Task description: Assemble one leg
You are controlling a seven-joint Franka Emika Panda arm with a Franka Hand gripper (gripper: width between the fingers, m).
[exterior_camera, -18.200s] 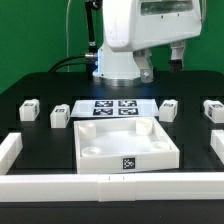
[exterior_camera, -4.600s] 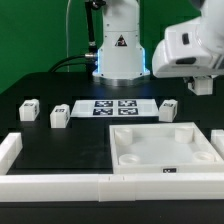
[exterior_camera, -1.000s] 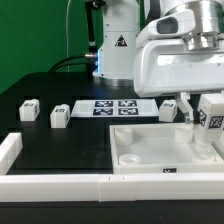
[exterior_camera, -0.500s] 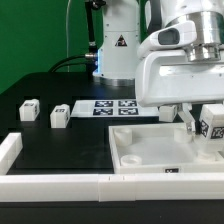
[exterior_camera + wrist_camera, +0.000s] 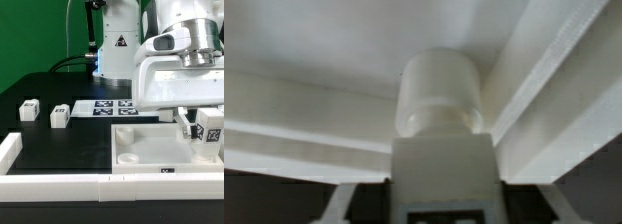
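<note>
- Leg (image 5: 212,124) stands clamped in the gripper (image 5: 205,128) at the near corner of the square panel (image 5: 150,148) on the exterior view's right. Its black-and-white marker faces the exterior camera.
- The jaws are narrow and closed on the leg's block. One dark finger (image 5: 187,122) shows against the block's side toward the exterior view's left, and the other is hidden behind the block.
- In the wrist view the leg (image 5: 441,100) runs away from the camera, with its square block nearest and its rounded peg end pointing down into the angle where two panel (image 5: 331,40) walls meet.
- The step in hand appears to be insertion: the leg is held still with its peg in the corner hole.
- I cannot tell how far the peg has gone in, since the leg itself hides the corner hole in both views.
- The next move seems to be opening the gripper to let go of the leg, with the peg in the hole and the leg left upright. It may then need a twist or a press to fix it.
- The main risk is the leg tipping in the hole as the jaws open.
- A second leg (image 5: 60,116) and a third leg (image 5: 28,108) sit well apart on the exterior view's left, beside the marker board (image 5: 108,107).
</note>
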